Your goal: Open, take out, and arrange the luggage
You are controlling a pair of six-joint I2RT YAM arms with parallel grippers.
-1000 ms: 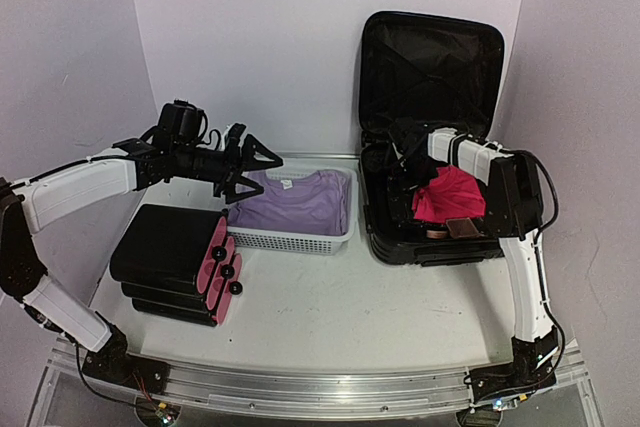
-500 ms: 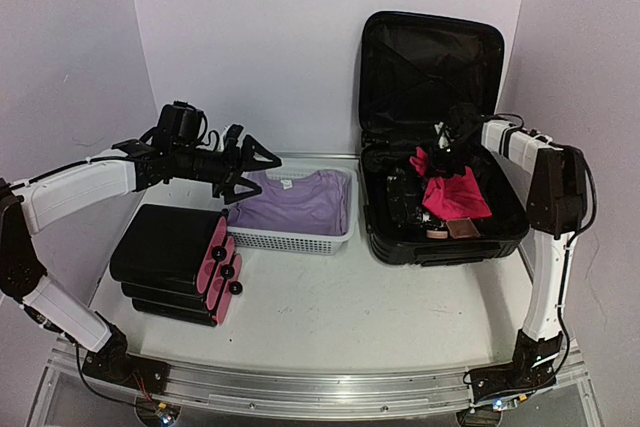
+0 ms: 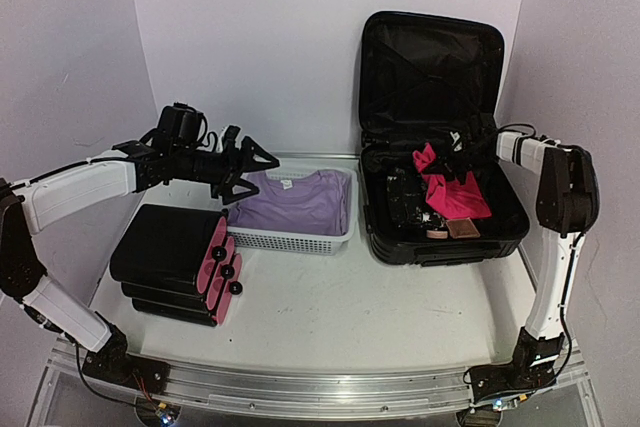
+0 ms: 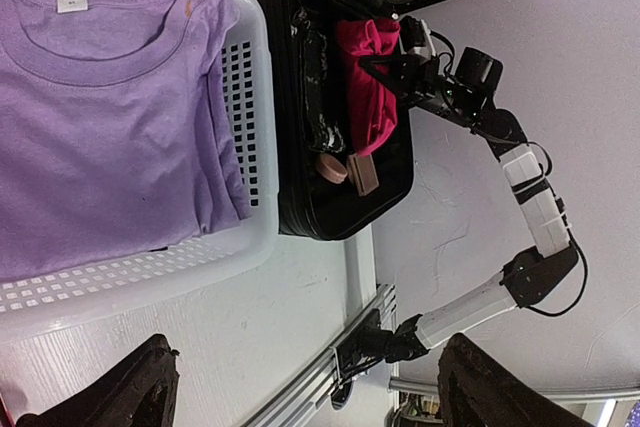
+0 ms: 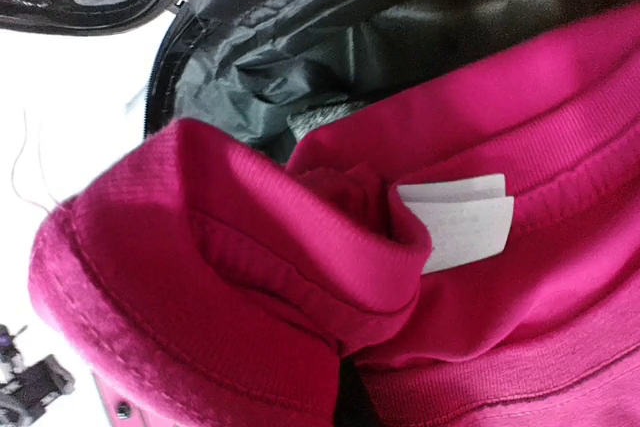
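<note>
1. The luggage [image 3: 440,249] sits at 2 o'clock on the bench [image 3: 380,307]. Its lid [image 3: 430,67] stands upright, which leaves the interior reachable.
2. The right claw [image 3: 447,160] is inside the luggage, clenched on a raised fold of the pink shirt [image 3: 455,197], apparently for lift-out.
3. The left claw [image 3: 255,175] hangs released at 10 o'clock, over the basket [image 3: 300,240] edge, probably ready to receive.

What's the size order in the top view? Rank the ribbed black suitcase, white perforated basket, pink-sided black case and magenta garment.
Largest: ribbed black suitcase
Next: white perforated basket and pink-sided black case look alike; the case sits nearer, so unranked.
Smallest: magenta garment
</note>
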